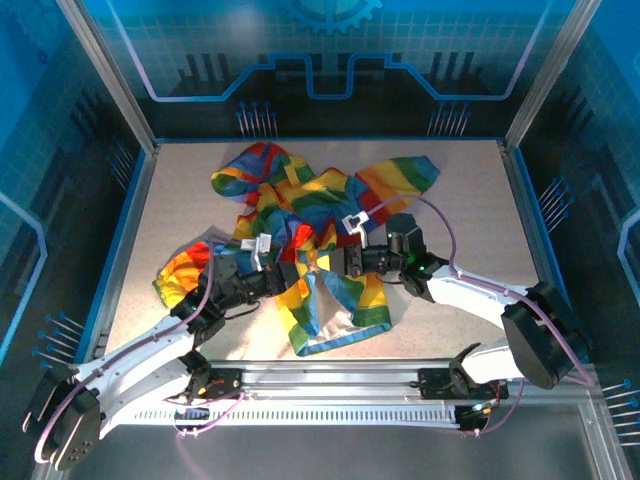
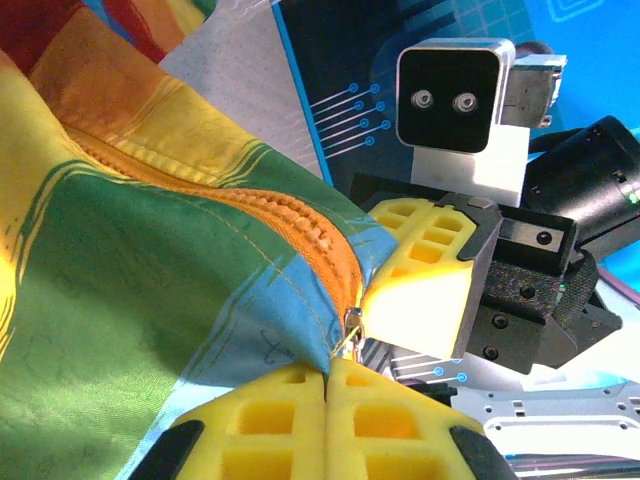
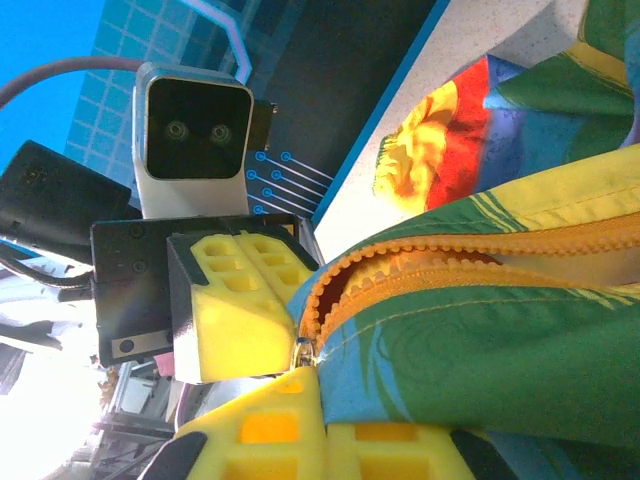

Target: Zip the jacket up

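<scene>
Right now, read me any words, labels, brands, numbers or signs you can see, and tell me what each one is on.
No words, numbers or brand names can be read anywhere.
On the blue backdrop wall: a gear symbol and circuit-line graphics, no lettering.
On the rainbow-striped soft fabric hooded jacket: faint line drawings printed on the cloth, no legible label.

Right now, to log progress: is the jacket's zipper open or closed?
Open at the slider: the right wrist view shows the jacket's orange zipper rows parted, lining between.

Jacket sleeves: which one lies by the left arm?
The near-left sleeve, its red-yellow end beside the left arm; the other sleeve spreads toward the far right.
</scene>
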